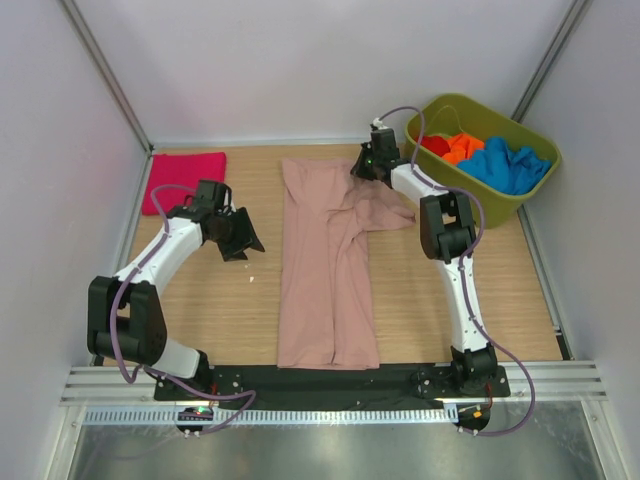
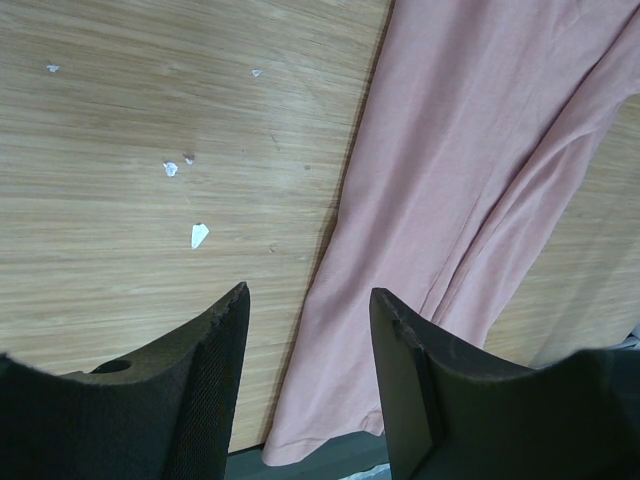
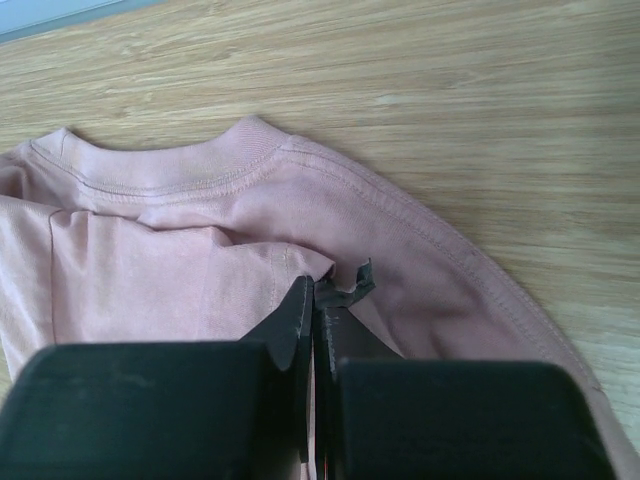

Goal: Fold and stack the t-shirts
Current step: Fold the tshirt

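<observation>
From above, the dusty-pink t-shirt (image 1: pixel 325 270) lies lengthwise down the middle of the table (image 1: pixel 220 310), with one side already turned in over its body. A magenta t-shirt (image 1: pixel 185 180) sits folded in the far left corner. The olive tub (image 1: pixel 485 208) in the far right corner holds the red (image 1: pixel 435 145), orange (image 1: pixel 462 148) and blue (image 1: pixel 505 165) t-shirts. By that count one shirt looks finished, one is mid-fold, and three are untouched, with no stack begun. The left gripper (image 1: pixel 240 235) hangs over bare wood left of the pink shirt, and the right gripper (image 1: pixel 365 165) is at the shirt's far end. The left wrist view shows the left gripper's fingers apart and empty, with the shirt's edge beyond them. In the right wrist view the right gripper's jaws are pressed together on a fold of pink cloth just below the collar (image 3: pixel 170 165).
</observation>
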Controlling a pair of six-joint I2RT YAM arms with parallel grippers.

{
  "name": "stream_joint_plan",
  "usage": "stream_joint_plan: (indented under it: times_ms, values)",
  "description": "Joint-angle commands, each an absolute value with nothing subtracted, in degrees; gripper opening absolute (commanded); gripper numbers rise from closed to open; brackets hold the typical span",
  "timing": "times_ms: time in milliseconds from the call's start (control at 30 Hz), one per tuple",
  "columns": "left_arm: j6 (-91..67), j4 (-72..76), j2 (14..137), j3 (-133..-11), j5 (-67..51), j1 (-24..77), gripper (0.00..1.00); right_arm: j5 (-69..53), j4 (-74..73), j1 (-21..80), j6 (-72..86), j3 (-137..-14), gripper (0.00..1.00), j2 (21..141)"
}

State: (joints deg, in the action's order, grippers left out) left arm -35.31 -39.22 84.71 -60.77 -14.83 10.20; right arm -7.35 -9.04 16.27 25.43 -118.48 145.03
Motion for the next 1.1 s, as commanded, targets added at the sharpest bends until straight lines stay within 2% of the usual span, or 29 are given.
stream_joint_plan:
  times_ms: [0,533,767,1067]
  values:
    - [-34.5,-37.6,84.7,-62.3,-16.4,9.8,0.53,-5.4,-6.2,16.3,25.0,-117.3,0.01,137.5]
    - [-34.6,-37.5,84.8,-62.2,-16.5,9.7,0.53,4.9,-3.4,16.3,25.8,-105.5,0.01,127.4]
    - [-34.7,-37.4,84.7,-62.1,-16.7,9.7,0.53,5.7,-2.7,16.3,26.8,-101.5,0.01,126.6]
    - [-34.7,-37.4,84.6,-62.1,-16.7,9.8,0.53,12.4,-3.6,16.3,28.8,-97.6,0.01,124.2]
